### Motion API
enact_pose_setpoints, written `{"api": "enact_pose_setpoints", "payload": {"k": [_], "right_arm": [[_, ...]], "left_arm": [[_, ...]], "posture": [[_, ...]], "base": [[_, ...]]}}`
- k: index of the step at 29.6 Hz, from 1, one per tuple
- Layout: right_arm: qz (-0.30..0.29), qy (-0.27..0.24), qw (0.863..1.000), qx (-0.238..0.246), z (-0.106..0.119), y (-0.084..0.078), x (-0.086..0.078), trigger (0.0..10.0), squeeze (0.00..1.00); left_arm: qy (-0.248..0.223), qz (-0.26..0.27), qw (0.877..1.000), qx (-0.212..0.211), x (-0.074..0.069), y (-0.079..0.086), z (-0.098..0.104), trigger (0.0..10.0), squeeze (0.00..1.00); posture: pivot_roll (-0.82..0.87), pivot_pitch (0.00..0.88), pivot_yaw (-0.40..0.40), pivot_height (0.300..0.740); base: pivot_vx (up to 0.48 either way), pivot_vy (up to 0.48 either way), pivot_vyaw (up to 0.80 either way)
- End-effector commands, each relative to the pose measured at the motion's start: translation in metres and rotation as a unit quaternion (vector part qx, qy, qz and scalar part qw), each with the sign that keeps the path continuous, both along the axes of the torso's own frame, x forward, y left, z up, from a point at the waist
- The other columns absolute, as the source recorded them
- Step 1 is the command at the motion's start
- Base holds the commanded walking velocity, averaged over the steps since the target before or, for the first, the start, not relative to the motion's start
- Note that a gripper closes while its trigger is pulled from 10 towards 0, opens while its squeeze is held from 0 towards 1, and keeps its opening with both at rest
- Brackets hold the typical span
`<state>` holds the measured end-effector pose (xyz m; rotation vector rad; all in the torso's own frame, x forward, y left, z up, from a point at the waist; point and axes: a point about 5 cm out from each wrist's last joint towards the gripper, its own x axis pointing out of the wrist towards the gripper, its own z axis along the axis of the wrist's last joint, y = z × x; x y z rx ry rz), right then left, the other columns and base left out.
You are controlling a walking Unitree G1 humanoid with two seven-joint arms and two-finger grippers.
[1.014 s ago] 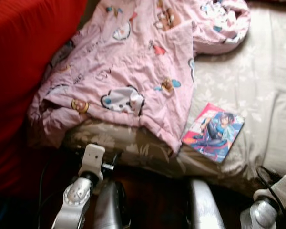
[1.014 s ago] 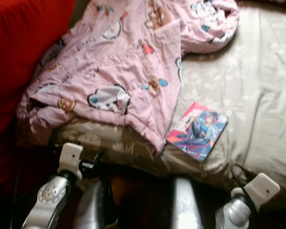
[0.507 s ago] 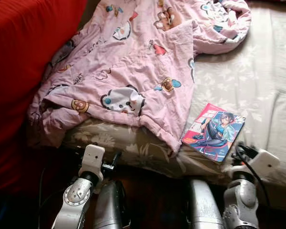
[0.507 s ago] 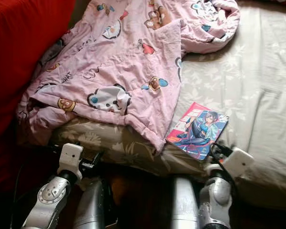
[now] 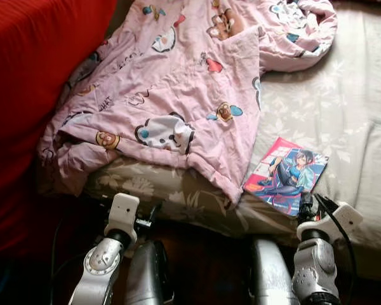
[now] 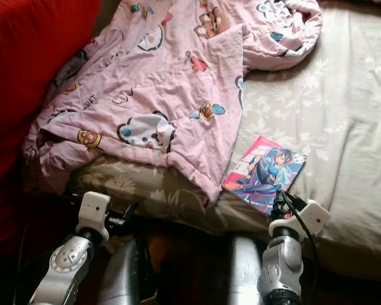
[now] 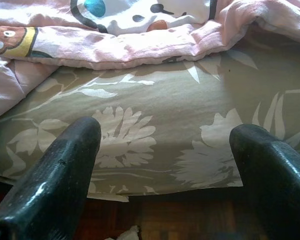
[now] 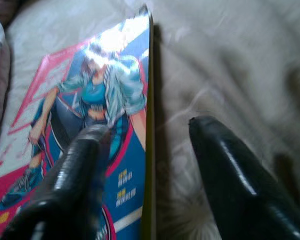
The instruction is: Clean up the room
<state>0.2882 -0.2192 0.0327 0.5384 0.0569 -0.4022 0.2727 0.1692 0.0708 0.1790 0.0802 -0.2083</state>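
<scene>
A comic book point(image 5: 284, 175) with a pink and blue cover lies flat on the bed, just right of the pink cartoon blanket point(image 5: 178, 95). My right gripper point(image 5: 310, 203) is at the book's near corner and is open. In the right wrist view the book's edge point(image 8: 149, 100) runs between the fingers, one finger point(image 8: 75, 175) over the cover, the other point(image 8: 230, 170) over the sheet. My left gripper point(image 7: 165, 150) is open and low at the bed's near side, facing the floral sheet point(image 7: 170, 105) below the blanket's hem.
The beige floral bed sheet point(image 5: 343, 108) stretches bare to the right of the book. A red fabric mass point(image 5: 32, 82) stands on the left beside the bed. Dark wooden floor point(image 5: 203, 267) and my silver legs point(image 5: 270, 273) show below the mattress edge.
My right arm swung left and forward to the book's near corner. The left arm, blanket and book stayed put.
</scene>
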Motion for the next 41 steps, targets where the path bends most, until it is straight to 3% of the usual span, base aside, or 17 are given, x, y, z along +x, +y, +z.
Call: {"api": "enact_pose_setpoints", "payload": {"k": [1, 2, 9, 17, 41], "right_arm": [[0.004, 0.020, 1.000, 0.019, -0.011, 0.003, -0.005, 10.0, 0.57], [0.006, 0.020, 0.999, 0.026, -0.012, 0.003, -0.005, 10.0, 0.00], [0.018, 0.011, 0.999, 0.032, -0.012, 0.005, -0.003, 10.0, 0.00], [0.014, -0.035, 0.999, 0.024, -0.001, 0.003, 0.000, 10.0, 0.00], [0.036, -0.020, 0.998, 0.051, -0.011, 0.009, 0.001, 10.0, 0.00]], "left_arm": [[0.019, 0.011, 1.000, 0.006, -0.006, 0.008, -0.008, 10.0, 0.00], [0.019, 0.011, 1.000, 0.007, -0.006, 0.008, -0.008, 10.0, 0.00], [0.019, 0.010, 1.000, 0.008, -0.006, 0.009, -0.008, 10.0, 0.00], [0.018, 0.010, 1.000, 0.007, -0.006, 0.009, -0.007, 10.0, 0.00], [0.019, 0.006, 1.000, 0.009, -0.005, 0.009, -0.007, 10.0, 0.00]], "posture": [[-0.01, 0.269, 0.120, 0.582], [-0.01, 0.268, 0.121, 0.582], [-0.01, 0.268, 0.124, 0.582], [-0.01, 0.265, 0.124, 0.582], [0.00, 0.263, 0.131, 0.582]], "base": [[0.000, 0.000, 0.00], [0.000, 0.000, 0.00], [0.000, 0.000, 0.00], [0.000, 0.000, 0.00], [0.000, 0.000, 0.00]]}}
